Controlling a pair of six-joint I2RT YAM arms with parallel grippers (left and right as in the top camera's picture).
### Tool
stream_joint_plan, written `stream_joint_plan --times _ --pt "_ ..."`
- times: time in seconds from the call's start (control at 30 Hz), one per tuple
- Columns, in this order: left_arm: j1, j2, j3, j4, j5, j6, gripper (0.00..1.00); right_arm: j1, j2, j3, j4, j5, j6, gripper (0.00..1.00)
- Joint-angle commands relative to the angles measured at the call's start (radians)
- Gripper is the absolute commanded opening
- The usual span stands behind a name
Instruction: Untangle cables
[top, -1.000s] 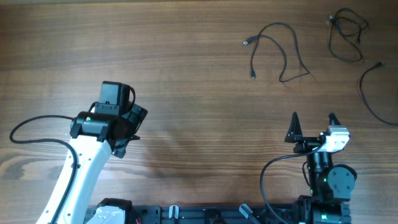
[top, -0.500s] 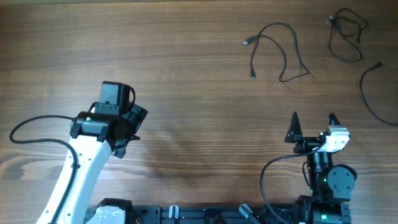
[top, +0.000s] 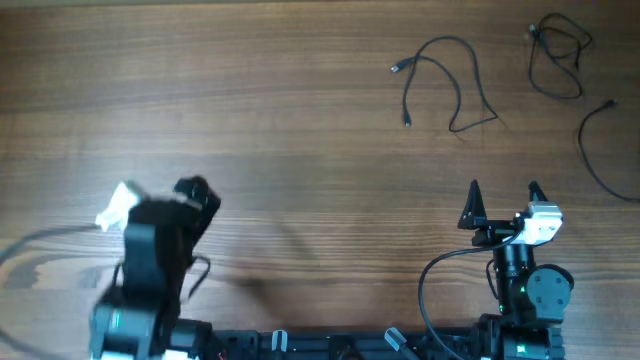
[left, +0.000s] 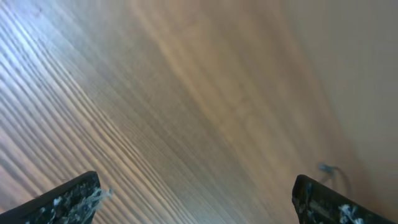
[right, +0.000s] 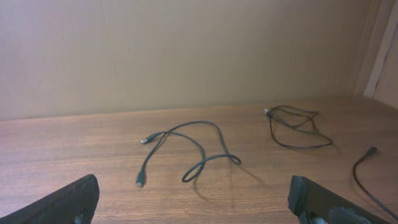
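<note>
Left gripper (left: 196, 186) and right gripper (top: 503, 188) both spread wide, holding nothing.
Three cables lie apart on the table's (top: 300, 120) far right: a looped one (top: 447, 82) ahead of the right gripper, a coiled one (top: 556, 58) in the far-right corner, a third (top: 586, 150) at the right edge. Left arm (top: 150, 260), near left, is blurred.

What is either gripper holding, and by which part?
Nothing. Left gripper and right gripper are open and empty; the cables lie away from both.
</note>
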Motion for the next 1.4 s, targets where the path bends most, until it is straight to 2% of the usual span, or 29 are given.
stream_joint_plan --times 0.0,0.1,0.2,0.3,0.43,0.53,0.67,0.87,1.17,1.37 --pt "0.026 -0.265 -0.132 0.013 -0.008 0.093 1.0 0.004 -0.008 -0.001 0.003 0.016 0.013 1.0" --pt "0.05 -0.448 -0.237 0.058 0.012 0.107 1.0 0.004 -0.008 -0.001 0.002 0.016 0.013 1.0" --pt "0.056 -0.541 -0.356 0.216 0.069 0.224 1.0 0.004 -0.008 -0.001 0.003 0.016 0.013 1.0" --pt "0.056 -0.59 -0.459 0.384 0.106 0.303 1.0 0.004 -0.008 -0.001 0.002 0.016 0.013 1.0" --pt "0.057 -0.593 -0.538 0.547 0.106 0.367 1.0 0.004 -0.008 -0.001 0.002 0.016 0.013 1.0" --pt "0.057 -0.593 -0.579 0.658 0.11 0.465 1.0 0.004 -0.008 -0.001 0.002 0.016 0.013 1.0" --pt "0.057 -0.593 -0.609 0.672 0.17 0.634 1.0 0.004 -0.008 -0.001 0.002 0.016 0.013 1.0" --pt "0.057 -0.593 -0.637 0.694 0.306 0.813 1.0 0.004 -0.008 -0.001 0.002 0.016 0.013 1.0" --pt "0.056 -0.593 -0.637 0.693 0.311 0.877 1.0 0.004 -0.008 -0.001 0.002 0.016 0.013 1.0" --pt "0.056 -0.593 -0.637 0.693 0.311 0.879 1.0 0.004 -0.008 -0.001 0.002 0.016 0.013 1.0"
